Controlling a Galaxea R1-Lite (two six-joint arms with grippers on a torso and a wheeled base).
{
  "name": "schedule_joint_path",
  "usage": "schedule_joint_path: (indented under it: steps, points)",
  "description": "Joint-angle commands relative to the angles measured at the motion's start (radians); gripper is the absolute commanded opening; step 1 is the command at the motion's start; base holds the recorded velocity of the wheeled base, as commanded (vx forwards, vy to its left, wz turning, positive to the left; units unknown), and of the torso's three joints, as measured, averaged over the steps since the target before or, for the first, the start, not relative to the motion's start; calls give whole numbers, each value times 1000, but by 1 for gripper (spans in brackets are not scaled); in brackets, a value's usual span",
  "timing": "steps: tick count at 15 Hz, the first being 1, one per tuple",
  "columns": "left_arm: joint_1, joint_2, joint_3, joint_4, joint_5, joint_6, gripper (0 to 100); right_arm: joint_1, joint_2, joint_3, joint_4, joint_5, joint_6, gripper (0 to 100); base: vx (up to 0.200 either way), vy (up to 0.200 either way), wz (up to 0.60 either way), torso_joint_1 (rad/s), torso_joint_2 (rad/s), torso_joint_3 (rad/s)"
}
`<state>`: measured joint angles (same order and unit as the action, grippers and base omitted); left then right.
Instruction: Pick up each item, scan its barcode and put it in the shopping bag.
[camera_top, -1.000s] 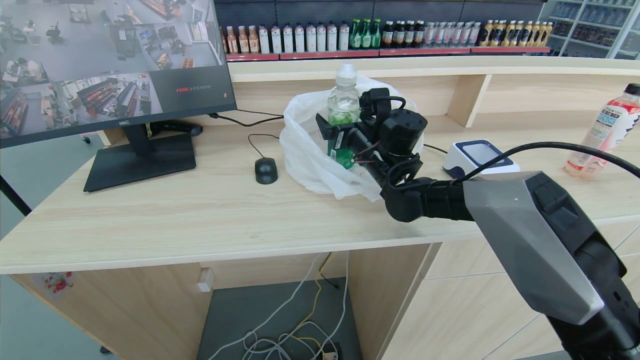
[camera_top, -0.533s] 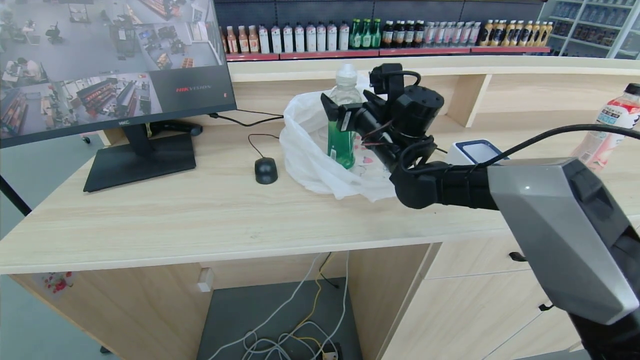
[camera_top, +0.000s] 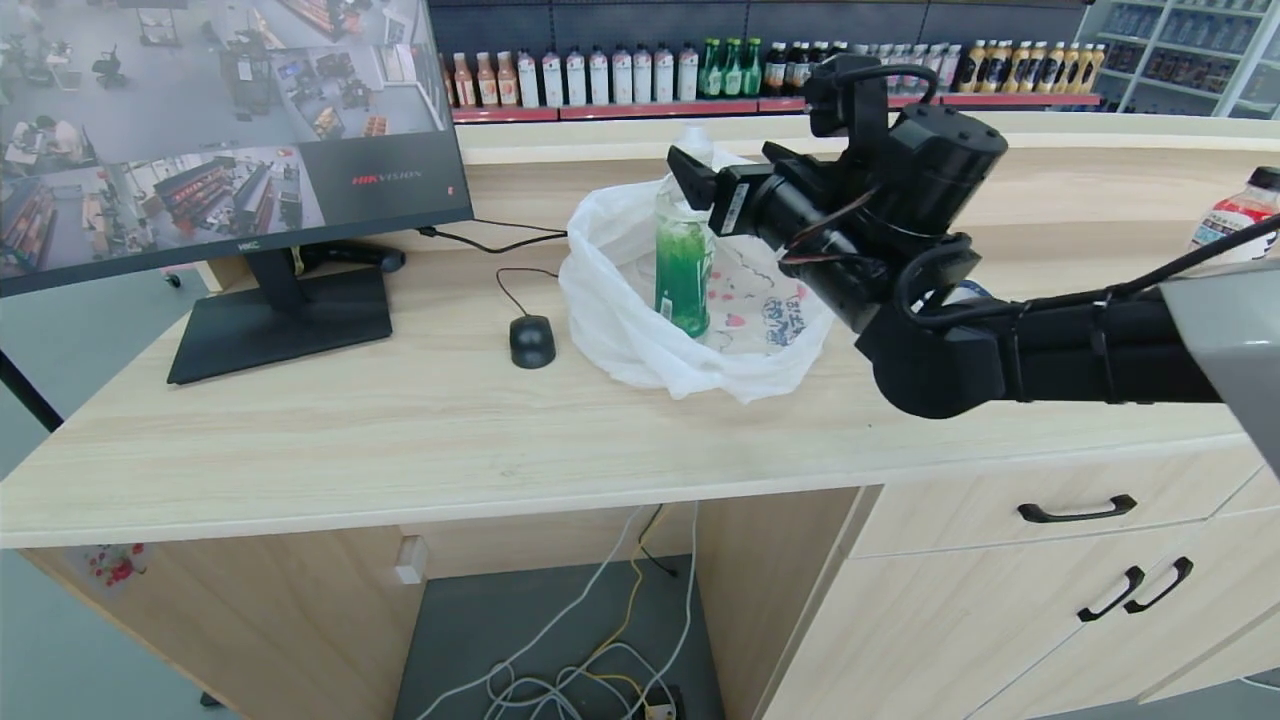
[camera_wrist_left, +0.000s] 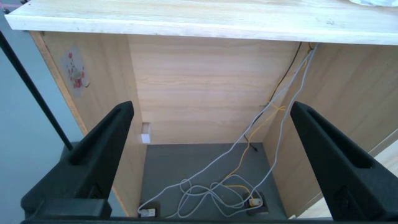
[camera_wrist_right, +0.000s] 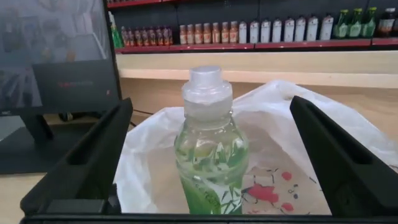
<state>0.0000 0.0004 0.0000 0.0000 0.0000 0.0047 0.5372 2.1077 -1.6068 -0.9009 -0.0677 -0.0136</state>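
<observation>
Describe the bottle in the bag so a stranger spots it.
On the wooden counter, right of the monitor, sits a white bag. A clear bottle stands upright inside it; unlike the red-labelled bottle at the far right, its contents are green.

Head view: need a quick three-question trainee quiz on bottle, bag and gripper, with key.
1. True or false: the green bottle stands upright inside the shopping bag.
2. The right gripper is: A) shut on the bottle; B) open, holding nothing; C) shut on the bag.
3. Name the small black thing on the counter between bag and monitor.
Key: 1 true; 2 B; 3 computer mouse.
</observation>
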Motion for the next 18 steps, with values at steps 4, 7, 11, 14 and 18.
schedule_joint_path:
  steps: [4, 7, 11, 14, 18]
  points:
    - [0, 0, 0, 0, 0, 0, 100, -11, -304, 688, -345, 2, 4, 100, 0, 0, 0, 0, 0, 0]
    - [0, 0, 0, 0, 0, 0, 100, -11, -336, 961, -573, 2, 4, 100, 0, 0, 0, 0, 0, 0]
    - [0, 0, 0, 0, 0, 0, 100, -6, -345, 1085, -670, 2, 37, 100, 0, 0, 0, 0, 0, 0]
    - [0, 0, 0, 0, 0, 0, 100, -8, -379, 1107, -670, -1, 40, 100, 0, 0, 0, 0, 0, 0]
    - [0, 0, 0, 0, 0, 1, 100, -8, -425, 1210, -670, -3, 38, 100, 0, 0, 0, 0, 0, 0]
